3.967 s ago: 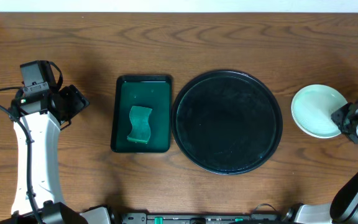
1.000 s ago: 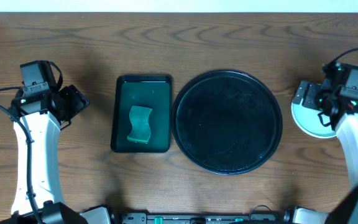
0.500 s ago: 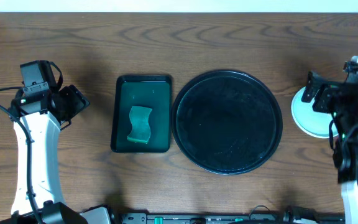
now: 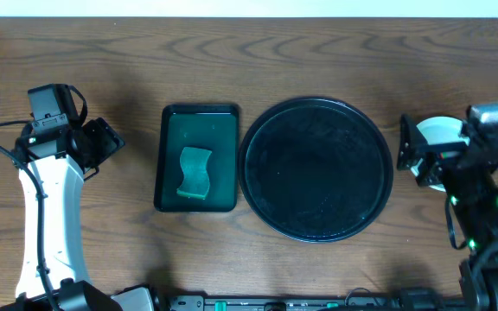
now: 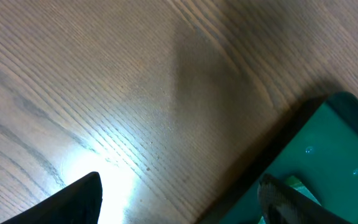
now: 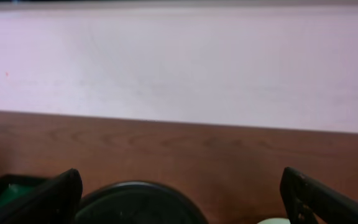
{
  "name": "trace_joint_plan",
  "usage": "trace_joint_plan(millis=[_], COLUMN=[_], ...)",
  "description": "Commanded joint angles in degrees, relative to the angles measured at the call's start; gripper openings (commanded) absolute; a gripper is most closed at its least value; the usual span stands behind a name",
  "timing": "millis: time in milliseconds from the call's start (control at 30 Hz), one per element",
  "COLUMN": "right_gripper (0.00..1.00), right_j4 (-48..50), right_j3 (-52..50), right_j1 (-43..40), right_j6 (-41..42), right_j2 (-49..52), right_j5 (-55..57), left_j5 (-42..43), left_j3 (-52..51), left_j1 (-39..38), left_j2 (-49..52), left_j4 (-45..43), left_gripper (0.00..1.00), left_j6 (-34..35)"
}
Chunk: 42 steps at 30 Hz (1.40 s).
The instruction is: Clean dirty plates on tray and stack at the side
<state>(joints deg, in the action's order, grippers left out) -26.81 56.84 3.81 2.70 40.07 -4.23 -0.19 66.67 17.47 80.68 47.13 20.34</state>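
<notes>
The round black tray [image 4: 316, 226] lies mid-table with nothing on it, and its far rim [image 6: 140, 186] shows in the right wrist view. White plates [image 4: 437, 131] sit on the table just right of the tray, mostly hidden under my right arm. I cannot tell how many there are. A sliver of plate [image 6: 279, 221] shows low in the right wrist view. My right gripper [image 4: 407, 149] hovers open at the plates' left edge, pointing towards the far wall, with nothing between its fingers [image 6: 180, 182]. My left gripper [image 4: 109, 142] stands open and bare over wood [image 5: 179, 202], left of the green tray.
A small rectangular dark green tray [image 4: 197, 117] lies left of the black tray and holds a green sponge [image 4: 194, 173]. Its corner [image 5: 331, 143] appears in the left wrist view. A pale wall [image 6: 179, 62] runs behind the table's far edge.
My right arm has swung round above the plates and now covers most of them, its open gripper turned towards the far wall. The left arm has not moved.
</notes>
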Motion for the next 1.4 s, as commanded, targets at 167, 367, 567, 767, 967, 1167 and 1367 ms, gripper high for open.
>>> trace_joint_plan(millis=[167, 367, 567, 767, 967, 1167, 1367], right_gripper=[0.99, 0.99, 0.99, 0.99, 0.99, 0.99, 0.99], right_j4=[-0.07, -3.28, -11.58, -5.90, 10.69, 32.37, 41.81], right_j3=[-0.02, -0.04, -0.68, -6.03, -19.08, -33.79, -44.24], right_j1=[0.57, 0.59, 1.60, 1.60, 1.38, 1.38, 1.16], right_j6=[-0.66, -0.66, -3.02, -3.23, -3.23, -3.26, -3.85], right_j2=[-4.90, -7.69, -12.15, -19.47, -30.27, -37.09, -39.76], right_j5=[0.33, 0.33, 3.65, 5.14, 5.95, 5.92, 4.31], left_j5=[-0.33, -0.33, -0.33, -0.33, -0.31, -0.31, -0.31], left_j3=[0.85, 0.85, 0.85, 0.85, 0.85, 0.85, 0.85], left_j1=[0.24, 0.24, 0.24, 0.24, 0.24, 0.24, 0.24], left_j2=[-0.20, -0.22, -0.20, -0.22, -0.22, -0.20, -0.20], left_j4=[0.15, 0.15, 0.15, 0.15, 0.15, 0.15, 0.15], left_gripper=[0.80, 0.80, 0.80, 0.80, 0.80, 0.80, 0.80], left_j6=[0.07, 0.07, 0.07, 0.07, 0.04, 0.04, 0.04])
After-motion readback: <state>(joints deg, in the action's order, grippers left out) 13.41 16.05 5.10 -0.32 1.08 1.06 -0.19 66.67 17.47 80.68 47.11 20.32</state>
